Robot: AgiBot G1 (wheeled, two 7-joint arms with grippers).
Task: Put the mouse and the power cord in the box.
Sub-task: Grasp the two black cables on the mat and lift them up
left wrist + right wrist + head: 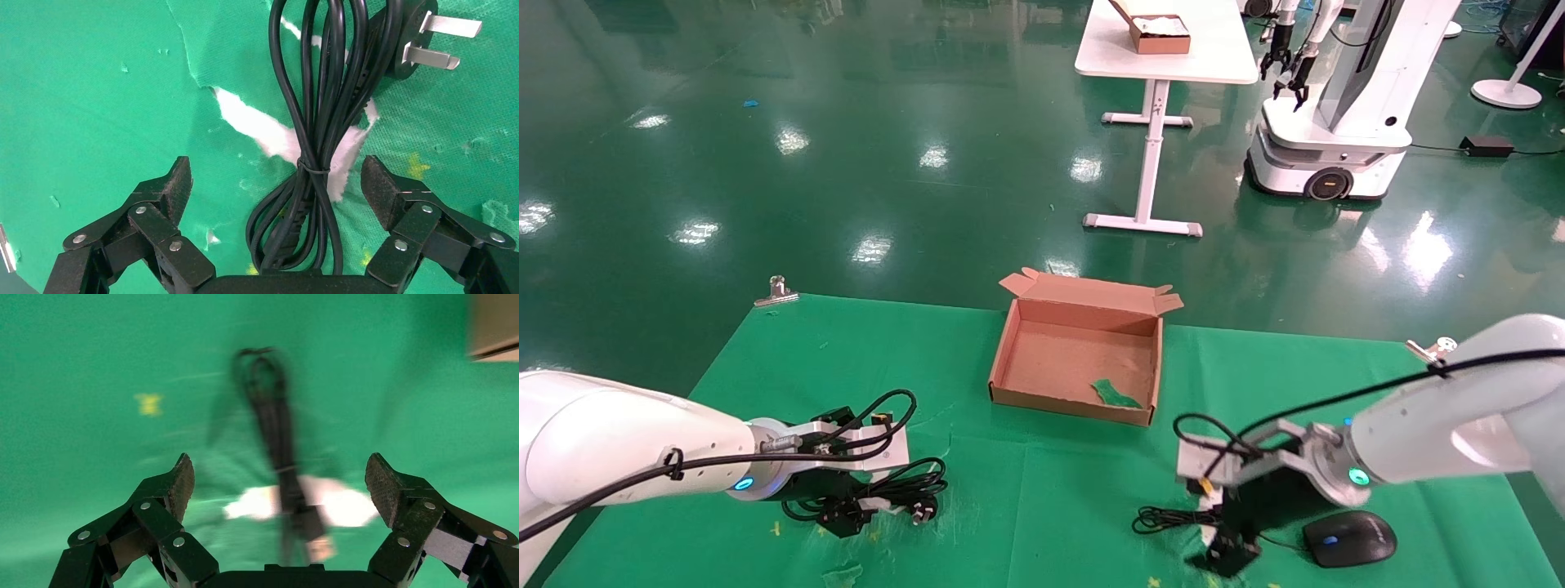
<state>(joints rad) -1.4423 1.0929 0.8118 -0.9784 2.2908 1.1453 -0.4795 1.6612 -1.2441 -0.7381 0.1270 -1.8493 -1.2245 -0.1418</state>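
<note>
Left gripper [275, 184] fingers [174, 184] spread, straddling the thick black coiled power cord [318, 122]; right gripper [278, 481] fingers [382, 484] likewise apart around the thin black bundled mouse cable [278, 441].

mouse cable [283, 459] blurred – perhaps bundled, power cord [318, 141] cut off

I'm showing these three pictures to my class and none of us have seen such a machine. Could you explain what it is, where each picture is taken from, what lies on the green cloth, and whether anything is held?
It is a two-armed robot. The wide picture looks down from its head; the other two come from cameras on its wrists. On the green cloth sits an open cardboard box. The left gripper hangs open over the tied power cord with its pronged plug. The right gripper hangs open over the thin mouse cable; the black mouse lies beside it. Nothing is held yet.
</note>
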